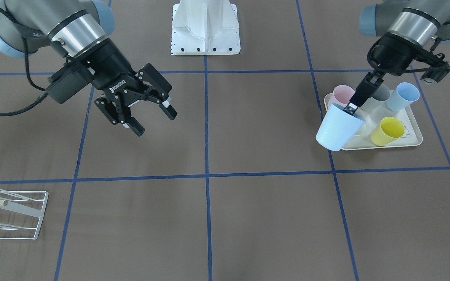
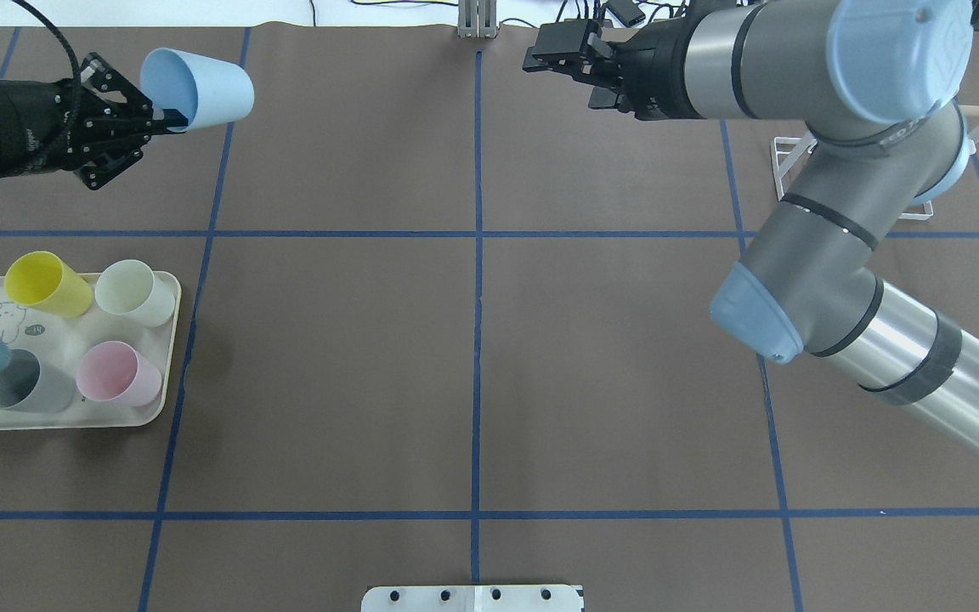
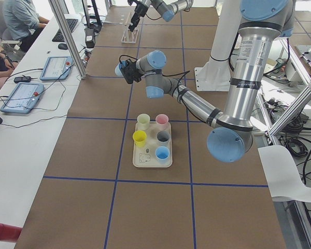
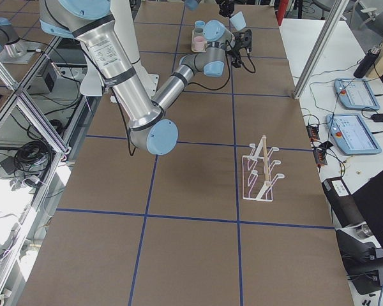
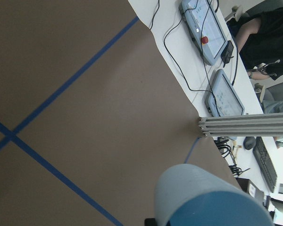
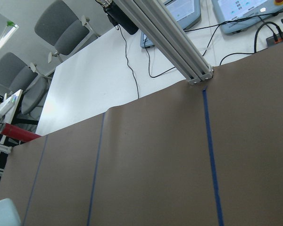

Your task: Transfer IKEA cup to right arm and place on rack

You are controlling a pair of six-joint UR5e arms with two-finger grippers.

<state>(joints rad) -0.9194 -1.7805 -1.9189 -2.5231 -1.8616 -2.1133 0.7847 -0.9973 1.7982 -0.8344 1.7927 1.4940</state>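
Note:
A light-blue IKEA cup [image 2: 205, 87] hangs tilted in the air beyond the tray, with my left gripper [image 2: 173, 119] shut on its rim. From the front the same cup [image 1: 339, 128] is seen with one finger inside its mouth. It fills the bottom of the left wrist view [image 5: 205, 200]. My right gripper [image 1: 154, 121] is open and holds nothing, well apart from the cup, on the right arm [image 2: 821, 255]. The white wire rack [image 1: 12, 210] with its wooden dowel stands on the right arm's side of the table; in the overhead view the rack [image 2: 785, 157] is mostly hidden behind the arm.
A cream tray [image 2: 162, 399] on the left arm's side holds yellow [image 2: 43, 285], white [image 2: 137, 293], pink [image 2: 116, 374] and grey [image 2: 26, 384] cups. The robot's white base [image 1: 205, 27] stands at the table's edge. Blue tape lines cross the brown table.

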